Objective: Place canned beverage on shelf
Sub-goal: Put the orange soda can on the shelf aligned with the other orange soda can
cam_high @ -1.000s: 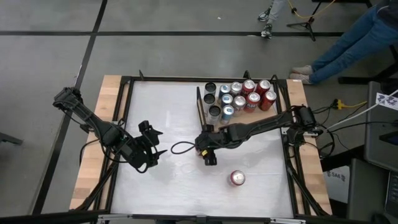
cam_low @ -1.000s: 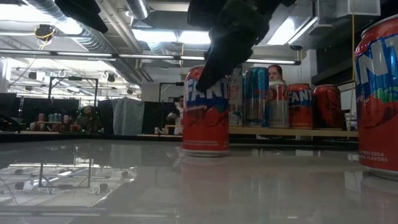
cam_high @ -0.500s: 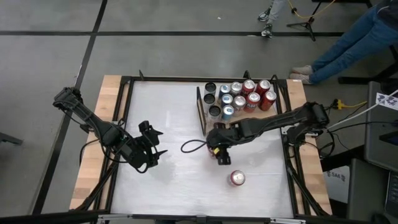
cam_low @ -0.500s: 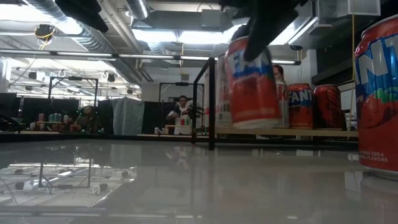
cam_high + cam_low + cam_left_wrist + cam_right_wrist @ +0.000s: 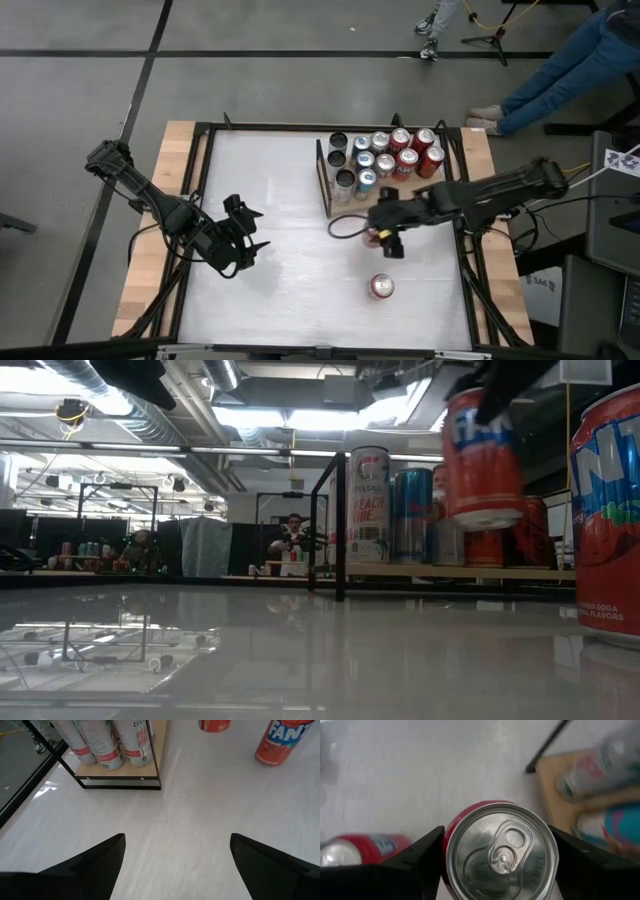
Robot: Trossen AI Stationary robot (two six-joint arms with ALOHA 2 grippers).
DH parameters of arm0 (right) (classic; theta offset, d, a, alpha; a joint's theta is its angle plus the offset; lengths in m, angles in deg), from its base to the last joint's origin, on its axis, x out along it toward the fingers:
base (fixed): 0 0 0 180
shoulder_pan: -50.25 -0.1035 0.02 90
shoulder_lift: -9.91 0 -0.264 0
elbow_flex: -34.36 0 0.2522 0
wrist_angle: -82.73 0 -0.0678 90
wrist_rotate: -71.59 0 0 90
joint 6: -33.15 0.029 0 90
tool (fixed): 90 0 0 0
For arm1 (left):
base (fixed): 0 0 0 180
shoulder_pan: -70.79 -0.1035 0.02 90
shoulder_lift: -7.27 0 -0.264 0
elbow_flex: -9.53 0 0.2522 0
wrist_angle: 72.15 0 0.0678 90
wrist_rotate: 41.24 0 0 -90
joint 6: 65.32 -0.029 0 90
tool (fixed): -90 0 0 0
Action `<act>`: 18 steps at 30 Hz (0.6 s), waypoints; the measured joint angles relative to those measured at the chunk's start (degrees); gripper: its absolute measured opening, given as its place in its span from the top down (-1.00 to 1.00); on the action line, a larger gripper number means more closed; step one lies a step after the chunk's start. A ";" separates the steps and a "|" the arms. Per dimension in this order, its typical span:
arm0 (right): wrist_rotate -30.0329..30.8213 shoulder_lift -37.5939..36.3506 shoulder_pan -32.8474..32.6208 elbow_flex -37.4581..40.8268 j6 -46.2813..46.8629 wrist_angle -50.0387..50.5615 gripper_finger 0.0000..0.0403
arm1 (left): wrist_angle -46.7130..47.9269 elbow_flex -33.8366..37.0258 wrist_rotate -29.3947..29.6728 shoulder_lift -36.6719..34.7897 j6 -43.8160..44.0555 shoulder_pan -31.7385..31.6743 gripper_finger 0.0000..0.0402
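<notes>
A red Fanta can (image 5: pixel 483 455) hangs above the table in front of the shelf, with my right gripper (image 5: pixel 384 240) shut on it; its silver top (image 5: pixel 501 851) fills the right wrist view. The shelf (image 5: pixel 392 178), a light-brown board (image 5: pixel 470 572) with a black upright frame (image 5: pixel 340 525), stands at the far right and carries several upright cans (image 5: pixel 385 158). A second red Fanta can (image 5: pixel 381 287) stands on its base on the table, nearer the front. My left gripper (image 5: pixel 245 245) waits open over the table's left half. My right gripper pinches the can's side wall just below its top rim (image 5: pixel 451 845) between its two fingers (image 5: pixel 415 865), one on each side. The fingers come from above, slanting down. The can hangs lifted clear of the table, nearly upright, slightly tilted (image 5: pixel 483 455).
The standing Fanta can (image 5: pixel 605 510) looms near the low camera at the right. Black rails (image 5: pixel 200 200) frame the white tabletop. Bare tabletop (image 5: pixel 280 180) lies left of the shelf. A person's legs (image 5: pixel 560 70) show on the floor beyond the far right corner.
My right gripper has lifted the Fanta can off the table and carried it up and toward the table's right edge, past the shelf's black frame. The can has stayed nearly upright, with a slight tilt. The other can has stayed where it stood.
</notes>
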 joint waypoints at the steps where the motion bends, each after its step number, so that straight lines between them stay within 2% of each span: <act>1: 0.42 -1.74 0.00 1.43 0.80 0.08 -0.40 | 0.00 0.00 0.00 0.01 0.00 0.00 -0.75; 11: 12.01 -19.39 0.00 12.31 2.53 2.32 -0.42 | -0.24 0.00 0.04 0.00 -0.11 0.00 -0.75; 18: 18.59 -23.95 0.08 15.41 2.37 7.90 -0.42 | -0.31 0.00 0.31 0.00 -0.09 0.00 -0.75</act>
